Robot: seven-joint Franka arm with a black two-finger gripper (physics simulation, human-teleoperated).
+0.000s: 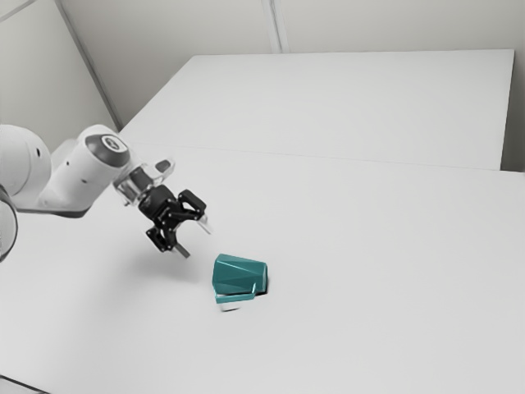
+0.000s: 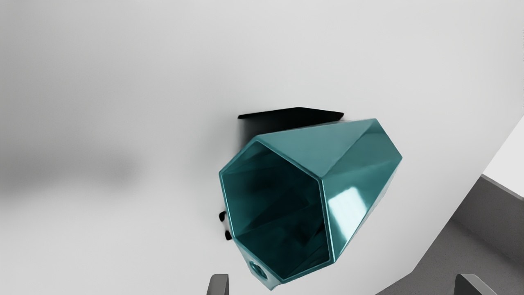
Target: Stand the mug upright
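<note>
Sideways | mug (image 1: 238,276) lying | mouth facing gripper (image 1: 198,243) | long axis across exterior view

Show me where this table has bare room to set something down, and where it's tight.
Bare tabletop stretches from the mug toward the exterior view's right; another bare patch lies on the camera side of its handle. It is tight between the mug's mouth and the open fingers, likely awkward for a hand.
</note>
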